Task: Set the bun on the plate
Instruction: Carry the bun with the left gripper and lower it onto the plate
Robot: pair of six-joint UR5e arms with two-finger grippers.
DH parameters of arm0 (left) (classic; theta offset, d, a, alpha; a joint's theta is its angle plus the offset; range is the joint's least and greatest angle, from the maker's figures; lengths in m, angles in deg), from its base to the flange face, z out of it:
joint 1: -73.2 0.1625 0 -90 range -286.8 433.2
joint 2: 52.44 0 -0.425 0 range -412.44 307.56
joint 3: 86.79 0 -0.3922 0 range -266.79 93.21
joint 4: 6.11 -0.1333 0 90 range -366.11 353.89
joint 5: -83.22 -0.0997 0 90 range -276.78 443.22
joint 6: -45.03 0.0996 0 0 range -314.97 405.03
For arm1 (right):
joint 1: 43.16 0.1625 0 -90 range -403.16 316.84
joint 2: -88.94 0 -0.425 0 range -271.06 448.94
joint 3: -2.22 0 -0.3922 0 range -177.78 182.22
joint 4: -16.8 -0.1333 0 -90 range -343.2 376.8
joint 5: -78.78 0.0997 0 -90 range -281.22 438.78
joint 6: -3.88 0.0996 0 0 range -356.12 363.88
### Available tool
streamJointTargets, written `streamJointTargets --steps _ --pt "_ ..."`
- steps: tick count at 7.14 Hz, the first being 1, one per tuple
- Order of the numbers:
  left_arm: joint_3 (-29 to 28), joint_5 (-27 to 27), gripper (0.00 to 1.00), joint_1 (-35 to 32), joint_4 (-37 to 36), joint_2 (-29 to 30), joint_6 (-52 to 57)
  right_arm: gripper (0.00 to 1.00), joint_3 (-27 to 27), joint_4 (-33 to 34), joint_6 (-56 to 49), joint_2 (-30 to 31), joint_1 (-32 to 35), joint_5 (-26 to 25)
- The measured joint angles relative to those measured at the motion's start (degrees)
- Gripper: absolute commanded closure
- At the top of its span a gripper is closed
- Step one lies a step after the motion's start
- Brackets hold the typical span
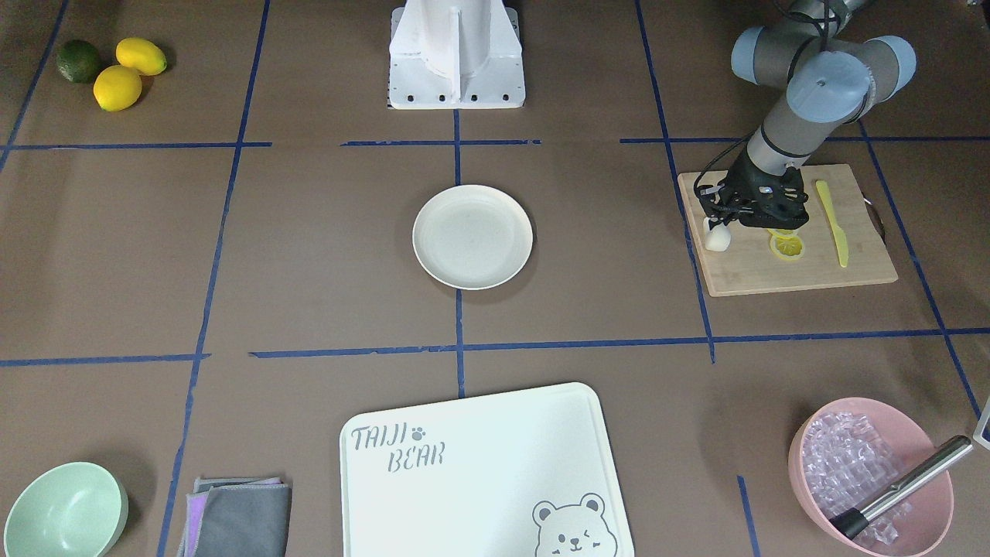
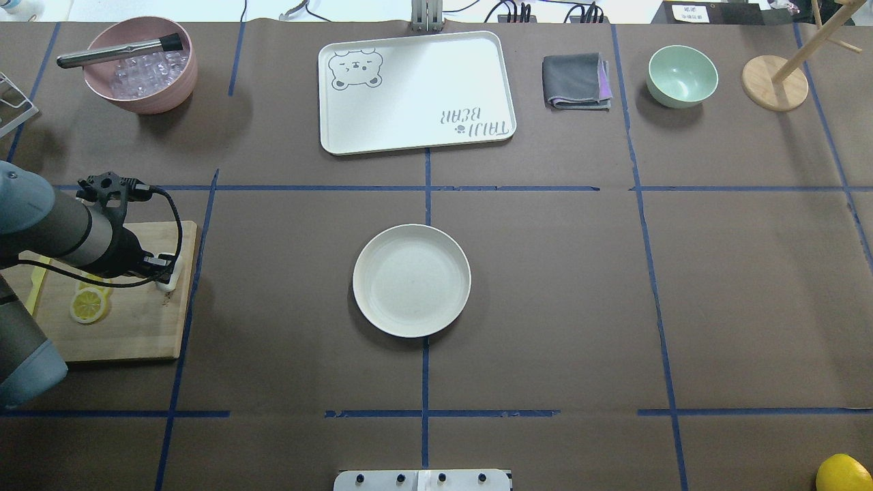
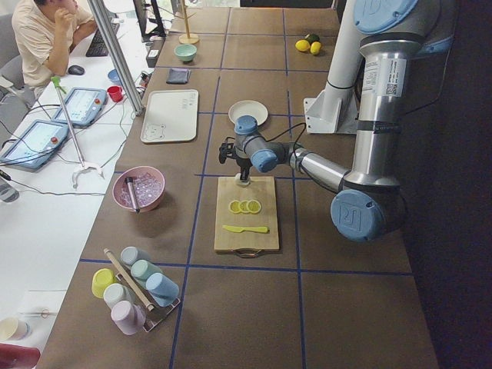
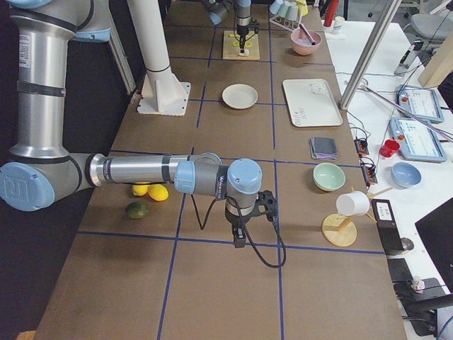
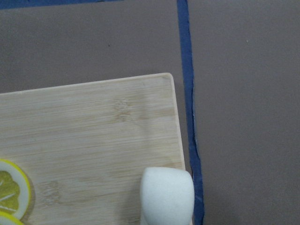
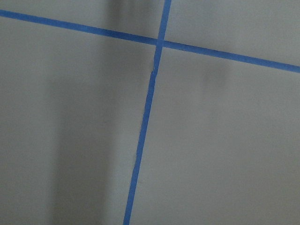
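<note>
- Bun (image 1: 717,238) is not delivered yet. My read is that you're at the pickup, with the carry and the drop both still to do.
- Table (image 1: 309,255): brown paper with a blue tape grid. The plate sits mid-table and the board is out at the robot's left end. They're well apart, so expect a long sideways carry.
- Board (image 1: 804,271): wood. The bun is at its plate-side edge, close to the tape line.
- Plate (image 1: 472,236): empty, with nothing on it or touching it, so the goal is unmet.
- Left gripper (image 1: 715,226): low over the board, right on top of the bun.
  - No fingers show in its wrist view, and they're too small to read in the other views.
  - You can't tell whether the jaws have closed on the bun or only straddle it.
- Right gripper (image 4: 239,242): raised over bare table at the far end, well away from bun and plate.
  - It shows only in the side view, with its jaws open.
  - Its wrist view shows nothing but tape lines.
  - It doesn't look needed for this job.
- Knife (image 1: 834,224): yellow, lying on the board clear of the gripper.
- Slices (image 1: 787,244): lemon, just beside the gripper and not in the bun's way toward the plate.
- Bun, close up: white and smooth, at the bottom edge of the left wrist view. You can't tell whether it rests on the wood or hangs lifted.
- Left to do, as I judge it: confirm the grip, lift, cross to the plate, set down, let go.
</note>
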Motion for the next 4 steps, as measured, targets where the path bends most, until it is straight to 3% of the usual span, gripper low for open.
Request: streamJointTargets --steps 2,4 --pt "2.37 -0.45 0.92 0.36 -11.41 8.63 -2.81 0.00 0.03 0.00 -0.05 0.02 0.00 0.00" --pt "-0.82 -5.69 0.92 7.25 -19.02 21.82 -13.58 0.00 0.09 0.00 -0.08 0.13 0.00 0.00"
